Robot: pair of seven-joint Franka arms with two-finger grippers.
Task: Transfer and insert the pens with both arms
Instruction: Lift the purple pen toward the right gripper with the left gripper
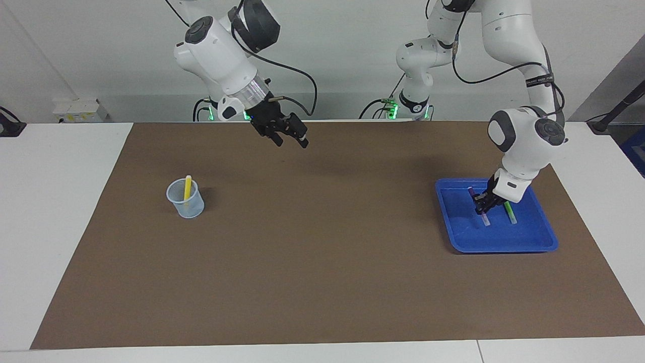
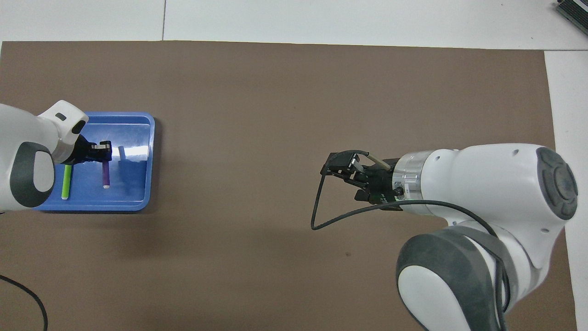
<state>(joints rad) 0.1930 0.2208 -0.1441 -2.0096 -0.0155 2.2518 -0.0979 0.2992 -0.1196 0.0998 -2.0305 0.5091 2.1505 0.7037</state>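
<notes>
My left gripper (image 1: 482,202) (image 2: 102,153) is over the blue tray (image 1: 496,247) (image 2: 138,206), shut on the purple pen (image 1: 485,220) (image 2: 105,174). That pen hangs tilted just above the tray floor, pale end down. The green pen (image 1: 511,213) (image 2: 67,180) lies flat in the tray beside it. The yellow pen (image 1: 187,186) stands in a clear cup (image 1: 185,200) toward the right arm's end. My right gripper (image 1: 291,142) (image 2: 344,174) is up in the air over the brown mat, open and holding nothing.
A brown mat (image 1: 322,262) (image 2: 275,92) covers most of the white table. The cup and yellow pen are hidden under the right arm in the overhead view. A black cable (image 2: 321,216) loops from the right wrist.
</notes>
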